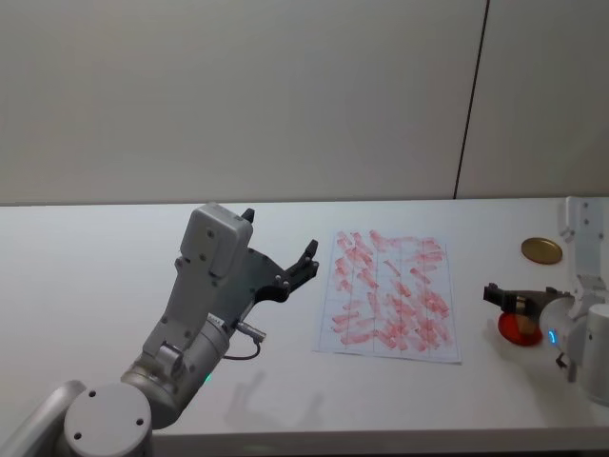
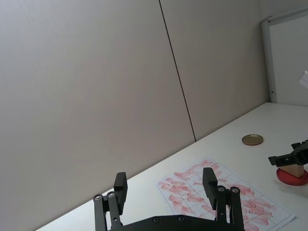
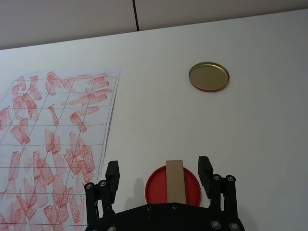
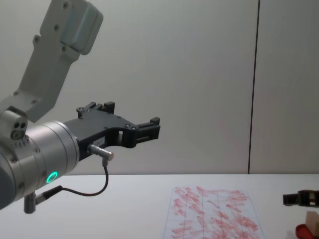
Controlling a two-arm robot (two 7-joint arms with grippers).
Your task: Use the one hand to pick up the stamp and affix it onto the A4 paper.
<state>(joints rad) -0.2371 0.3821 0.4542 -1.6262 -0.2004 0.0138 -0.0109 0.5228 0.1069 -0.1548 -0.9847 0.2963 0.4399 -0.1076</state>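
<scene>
Left gripper [image 2: 164, 180] looms closest, raised in the air above the left half of the table [image 1: 114, 238]. Its fingers are spread wide with nothing between them, and it looks idle. The work is on the right arm's side. Near the table's right edge, the right gripper [image 3: 159, 167] is at the red dish [image 3: 154, 190]. Its fingers are released, one on each side of the stamp [image 3: 174, 180], with a gap on both sides. The stamp stands on the dish, not gripped. The A4 paper [image 3: 53, 144] lies flat beside the dish, toward the table's middle, covered with rows of red marks. A brass-coloured disc [image 3: 209, 77] rests farther toward the back edge. The task looks to be at its opening step. The approach is made, but the grasp, the lift, the carry to the paper and the press are all left to do.
</scene>
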